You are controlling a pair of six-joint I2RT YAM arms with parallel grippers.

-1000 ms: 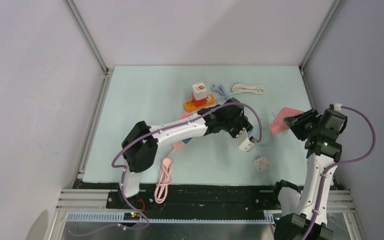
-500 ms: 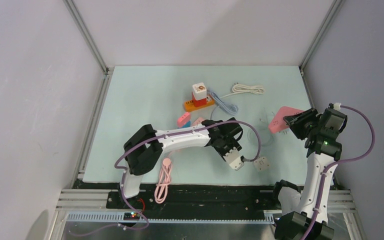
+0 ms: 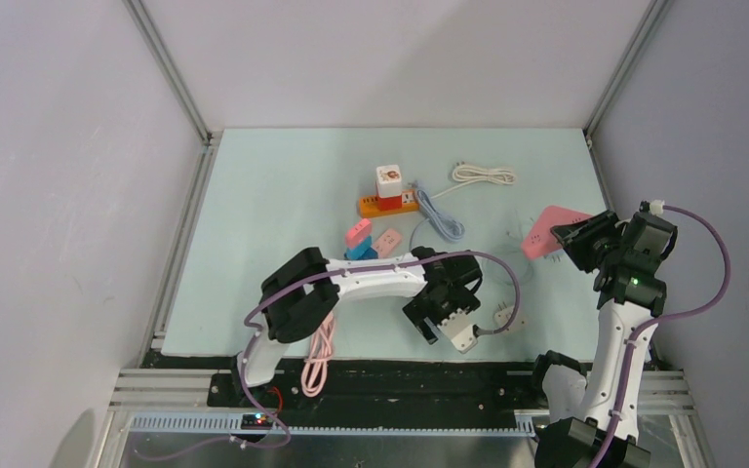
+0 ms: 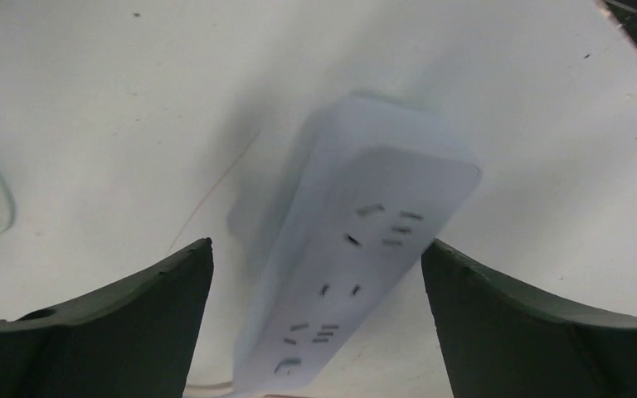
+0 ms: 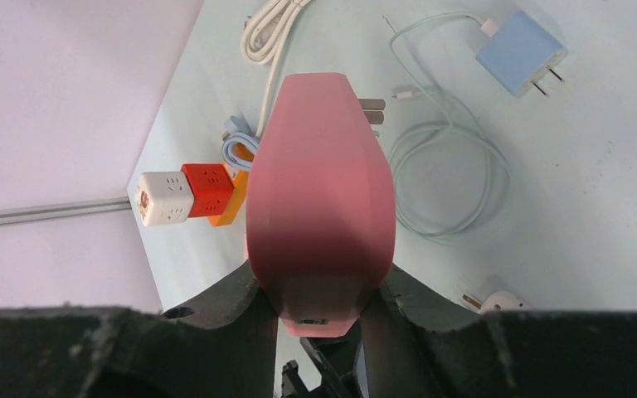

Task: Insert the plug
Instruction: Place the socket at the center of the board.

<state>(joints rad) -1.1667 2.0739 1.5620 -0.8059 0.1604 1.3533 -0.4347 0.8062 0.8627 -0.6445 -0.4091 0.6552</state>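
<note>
A white power strip [image 4: 365, 240] lies on the pale mat with its sockets facing up, between the spread fingers of my left gripper [image 4: 317, 249], which is open and not touching it. From above, the power strip [image 3: 465, 335] sits near the table's front edge, just under the left gripper [image 3: 446, 320]. My right gripper [image 5: 319, 282] is shut on a pink plug [image 5: 322, 191], whose metal prongs [image 5: 371, 110] point sideways, to the right in the right wrist view. In the top view the pink plug [image 3: 549, 234] hangs above the right side of the mat.
A small white plug [image 3: 509, 317] lies right of the strip. At the back stand stacked white, red and orange socket cubes [image 3: 387, 190], a blue cable [image 3: 436, 213] and a white cable [image 3: 483, 174]. A blue charger [image 5: 521, 51] lies farther off, and a pink cable [image 3: 322, 349] at the front edge.
My left arm has swung toward the front edge with the white power strip, and its fingers have opened, leaving the strip on the mat. The right arm has stayed still with the pink plug.
</note>
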